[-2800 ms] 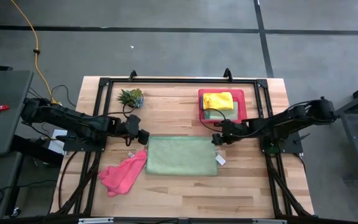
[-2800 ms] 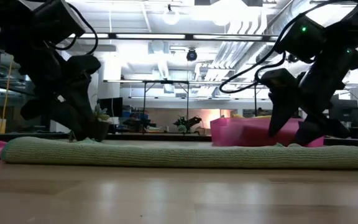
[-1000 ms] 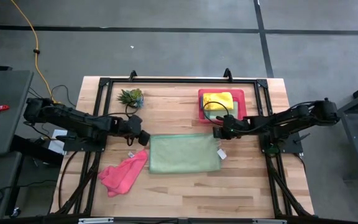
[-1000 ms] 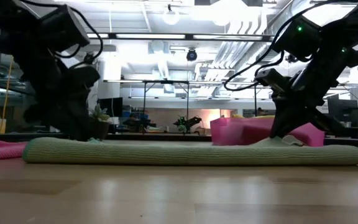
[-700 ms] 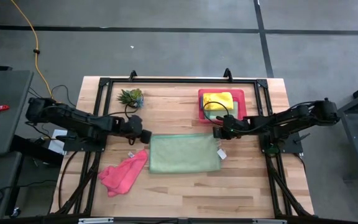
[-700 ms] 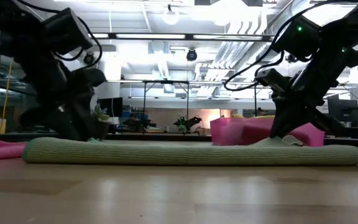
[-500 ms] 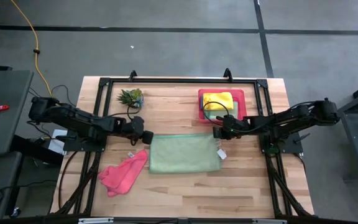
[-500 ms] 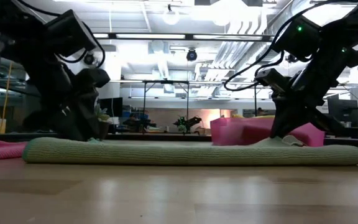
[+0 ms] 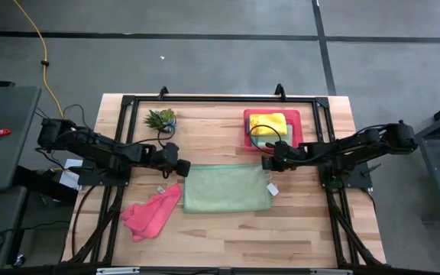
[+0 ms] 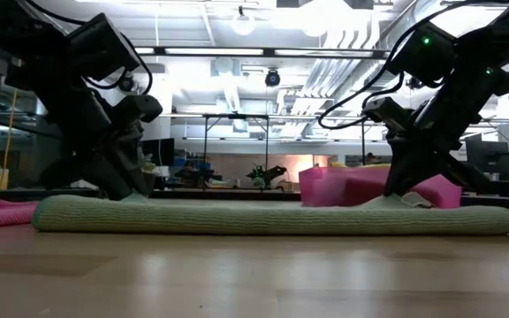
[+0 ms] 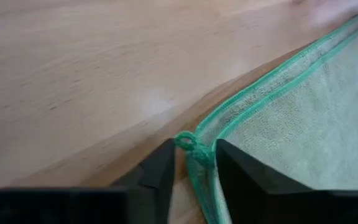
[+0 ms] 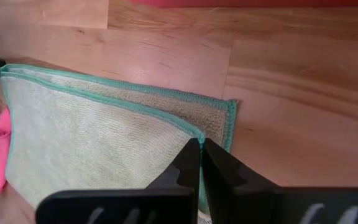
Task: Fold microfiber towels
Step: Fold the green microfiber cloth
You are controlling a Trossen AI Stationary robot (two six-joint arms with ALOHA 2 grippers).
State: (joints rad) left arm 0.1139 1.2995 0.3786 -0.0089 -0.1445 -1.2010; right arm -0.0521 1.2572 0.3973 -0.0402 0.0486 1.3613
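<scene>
Two claws work the folded light-green fuzzy towel mid-tabletop: my right claw pinches its corner; my left claw, half-spread around the opposite corner, could slip off.

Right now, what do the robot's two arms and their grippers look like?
Both arms are dark, jointed and slim, with black cables looping alongside. The left gripper and right gripper each end in two flat, matte black fingers. A small green light glows on one arm in the low view.

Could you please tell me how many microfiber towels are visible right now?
4: a light green folded microfiber towel mid-table, a crumpled pink one beside it, and a yellow one atop a pale green one in the pink tray. More may be hidden.
</scene>
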